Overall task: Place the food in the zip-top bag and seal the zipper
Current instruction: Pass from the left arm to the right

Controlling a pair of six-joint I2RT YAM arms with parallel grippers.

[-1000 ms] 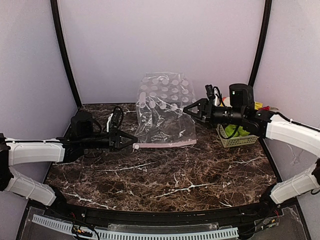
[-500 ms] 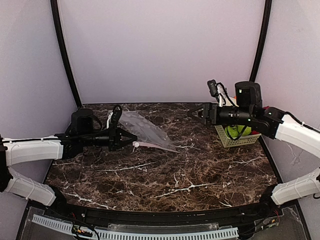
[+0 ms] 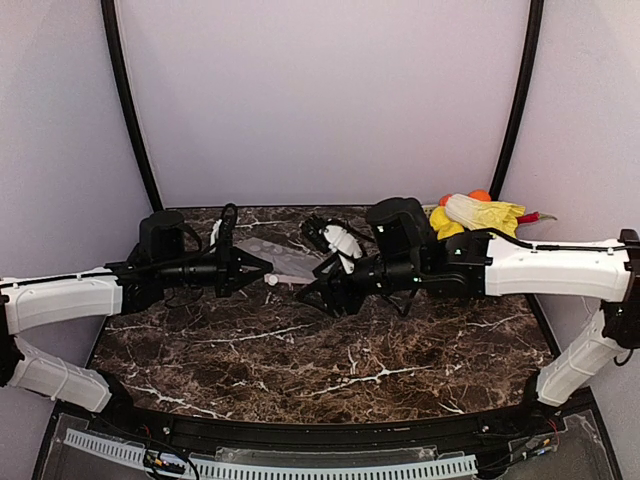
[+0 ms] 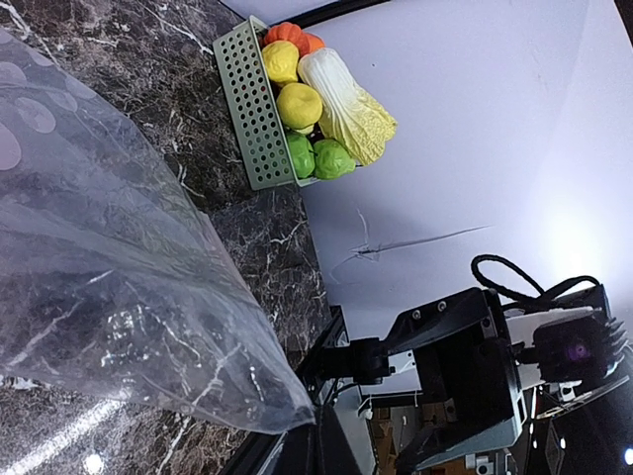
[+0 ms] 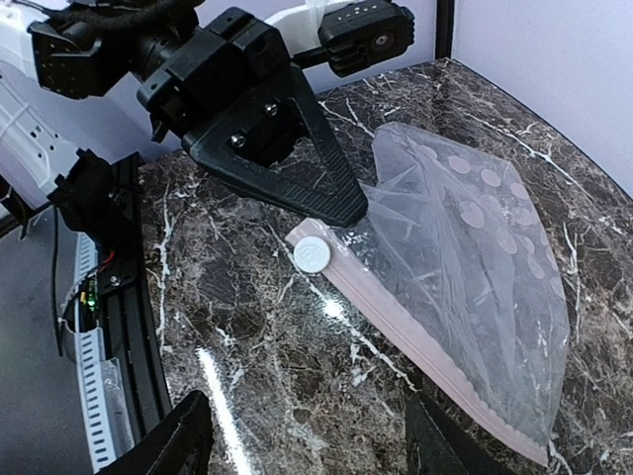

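Observation:
The zip-top bag (image 3: 262,252) hangs empty above the marble table, clear with grey dots (image 5: 475,257). My left gripper (image 3: 258,271) is shut on the bag's corner (image 4: 282,416) beside the zipper's round white slider (image 5: 313,254). The pink zipper (image 5: 425,351) runs away from it along the near edge. My right gripper (image 3: 322,293) hovers low over the zipper, open (image 5: 307,421), holding nothing. The food sits in the basket at the back right: a cabbage (image 4: 348,104), lemons (image 4: 299,104), green pears (image 4: 318,158) and a tomato (image 4: 287,35).
A pale green mesh basket (image 4: 247,109) stands against the back right wall, mostly hidden behind my right arm (image 3: 540,268) in the top view. The left gripper's black body (image 5: 257,119) fills the upper left of the right wrist view. Curved black frame posts flank the table.
The right gripper let go of the raised bag, which sagged. The right arm then swung left across the table to the zipper. The left gripper kept its hold.

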